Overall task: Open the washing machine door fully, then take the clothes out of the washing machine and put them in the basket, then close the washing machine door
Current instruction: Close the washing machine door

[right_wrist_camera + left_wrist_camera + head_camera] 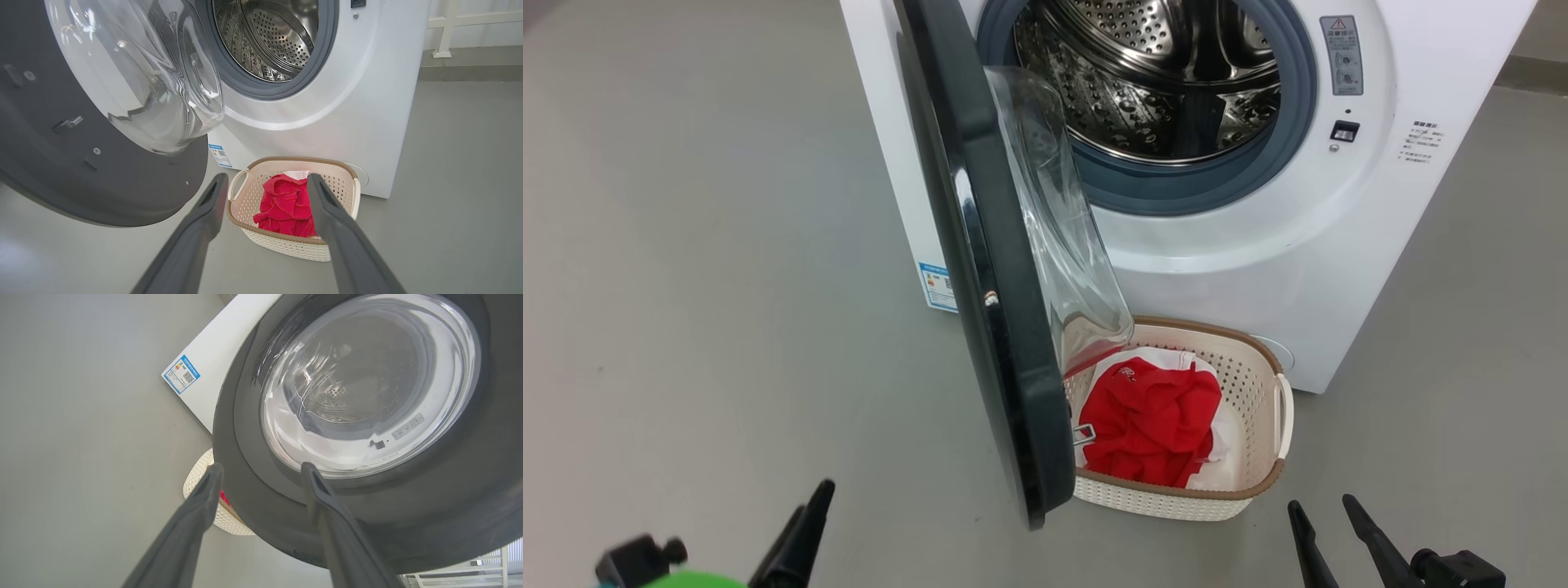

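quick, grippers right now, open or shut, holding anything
left gripper: open, holding nothing
right gripper: open, holding nothing

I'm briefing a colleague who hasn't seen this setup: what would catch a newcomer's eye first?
The bright red clothes heaped in the cream basket on the floor before the washing machine stand out first. Next comes the big black-rimmed door, swung open at the left, its clear glass bowl bulging out, baring the shiny steel drum.
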Controlling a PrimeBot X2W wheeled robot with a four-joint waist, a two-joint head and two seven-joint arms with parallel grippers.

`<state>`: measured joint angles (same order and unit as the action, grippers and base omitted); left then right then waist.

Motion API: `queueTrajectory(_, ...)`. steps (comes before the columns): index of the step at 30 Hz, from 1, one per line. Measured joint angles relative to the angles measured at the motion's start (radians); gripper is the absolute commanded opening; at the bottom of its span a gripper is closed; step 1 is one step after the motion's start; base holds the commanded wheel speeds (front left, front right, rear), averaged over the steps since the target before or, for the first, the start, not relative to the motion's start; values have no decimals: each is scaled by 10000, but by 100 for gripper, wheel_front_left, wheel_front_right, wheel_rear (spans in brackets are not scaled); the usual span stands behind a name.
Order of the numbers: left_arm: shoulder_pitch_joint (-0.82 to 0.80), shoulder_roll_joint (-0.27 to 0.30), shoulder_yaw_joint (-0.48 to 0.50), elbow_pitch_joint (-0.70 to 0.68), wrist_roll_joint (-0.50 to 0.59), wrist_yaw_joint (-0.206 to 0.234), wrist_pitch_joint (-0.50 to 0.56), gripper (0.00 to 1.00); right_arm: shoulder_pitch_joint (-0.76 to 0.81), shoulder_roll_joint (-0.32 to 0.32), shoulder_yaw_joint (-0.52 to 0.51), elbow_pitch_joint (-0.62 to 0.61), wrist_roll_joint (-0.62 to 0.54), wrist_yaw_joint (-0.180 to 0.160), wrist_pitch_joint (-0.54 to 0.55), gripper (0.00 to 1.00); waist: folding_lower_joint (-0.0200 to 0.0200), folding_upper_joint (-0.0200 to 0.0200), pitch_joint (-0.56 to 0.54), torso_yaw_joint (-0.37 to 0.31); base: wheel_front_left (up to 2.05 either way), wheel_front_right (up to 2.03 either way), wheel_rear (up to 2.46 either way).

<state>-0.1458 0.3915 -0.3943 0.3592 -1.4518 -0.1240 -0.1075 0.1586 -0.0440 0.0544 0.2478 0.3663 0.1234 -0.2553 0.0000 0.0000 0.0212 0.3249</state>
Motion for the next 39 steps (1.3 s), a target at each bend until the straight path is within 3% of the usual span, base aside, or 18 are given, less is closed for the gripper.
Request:
queueTrajectory(7,476,-391,-184,614,67,0,-1162,100,-6,-13,86,36,2,0,0,100,0,0,40,-39,0,0,0)
queueTrajectory(14,484,-679,-86,1172,780,0,-1419,100,-24,-36,81,48,2,0,0,100,0,0,72,37,0,0,0)
queueTrajectory(18,485,-972,861,1390,2228,0,-1421,100,-39,-50,77,61,2,0,0,100,0,0,62,88,0,0,0)
queueTrajectory(24,759,-1923,2391,1310,4863,0,-1421,100,-54,-52,77,75,2,0,2,100,0,0,50,97,0,0,0)
queueTrajectory(34,1354,-2821,3455,307,10247,-4,-1421,100,-241,-54,-35,96,2,0,0,100,0,0,66,115,0,0,0)
queueTrajectory(39,1717,-3210,3772,-165,11632,-12,-1419,100,-244,-54,-38,105,2,0,0,100,1,0,63,91,0,0,0)
